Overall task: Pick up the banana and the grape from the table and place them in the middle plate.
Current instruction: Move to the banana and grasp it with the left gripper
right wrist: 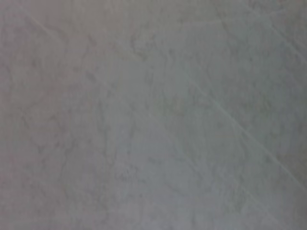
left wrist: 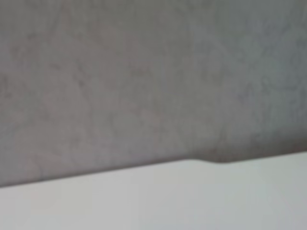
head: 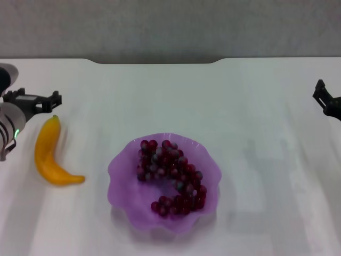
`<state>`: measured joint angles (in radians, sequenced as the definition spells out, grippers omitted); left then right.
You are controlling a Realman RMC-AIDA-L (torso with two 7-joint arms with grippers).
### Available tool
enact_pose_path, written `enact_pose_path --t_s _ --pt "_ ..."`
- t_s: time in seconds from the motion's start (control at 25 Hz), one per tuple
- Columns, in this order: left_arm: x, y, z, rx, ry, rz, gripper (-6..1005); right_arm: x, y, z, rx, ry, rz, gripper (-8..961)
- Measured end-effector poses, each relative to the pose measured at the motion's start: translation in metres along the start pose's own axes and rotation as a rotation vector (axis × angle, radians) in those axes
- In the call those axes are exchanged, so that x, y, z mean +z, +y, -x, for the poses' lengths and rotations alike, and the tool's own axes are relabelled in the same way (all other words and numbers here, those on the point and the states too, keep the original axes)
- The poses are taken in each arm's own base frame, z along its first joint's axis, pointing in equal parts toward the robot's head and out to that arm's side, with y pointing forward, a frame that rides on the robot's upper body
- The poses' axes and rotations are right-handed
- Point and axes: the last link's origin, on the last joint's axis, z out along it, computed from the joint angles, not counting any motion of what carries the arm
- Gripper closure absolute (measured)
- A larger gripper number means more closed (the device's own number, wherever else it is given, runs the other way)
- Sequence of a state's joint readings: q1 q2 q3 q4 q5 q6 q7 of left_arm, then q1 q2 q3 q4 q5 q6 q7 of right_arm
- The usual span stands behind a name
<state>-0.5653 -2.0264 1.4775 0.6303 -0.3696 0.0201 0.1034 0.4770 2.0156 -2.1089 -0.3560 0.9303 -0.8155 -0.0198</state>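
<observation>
In the head view the banana [head: 49, 156] lies on the white table [head: 256, 106], left of the middle plate [head: 121, 169], a purple one with a wavy rim. The grape [head: 171, 177] bunch lies inside that plate, curving across its bottom. My left gripper [head: 39, 99] hovers at the far left, just beyond the banana's dark-tipped end, open and holding nothing. My right gripper [head: 326, 99] sits at the far right edge, well away from the plate. Neither wrist view shows any fruit or the plate.
The table's far edge has a rounded-corner notch [head: 154, 61], also seen in the left wrist view as the table edge [left wrist: 206, 161] below a grey wall. The right wrist view shows only a grey surface.
</observation>
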Motion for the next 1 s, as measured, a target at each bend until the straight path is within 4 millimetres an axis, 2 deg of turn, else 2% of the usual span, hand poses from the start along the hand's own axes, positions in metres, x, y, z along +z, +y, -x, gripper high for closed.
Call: enact_pose_path --t_s 0.48,1.0 --pt "-0.006 -0.003 0.031 -0.001 -0.152 0.004 123 0.000 0.001 -0.001 -0.001 0.002 0.003 100" --pt "-0.007 0.002 0.036 0.002 -0.202 0.018 123 0.000 0.001 -0.001 0.000 0.004 0.002 105"
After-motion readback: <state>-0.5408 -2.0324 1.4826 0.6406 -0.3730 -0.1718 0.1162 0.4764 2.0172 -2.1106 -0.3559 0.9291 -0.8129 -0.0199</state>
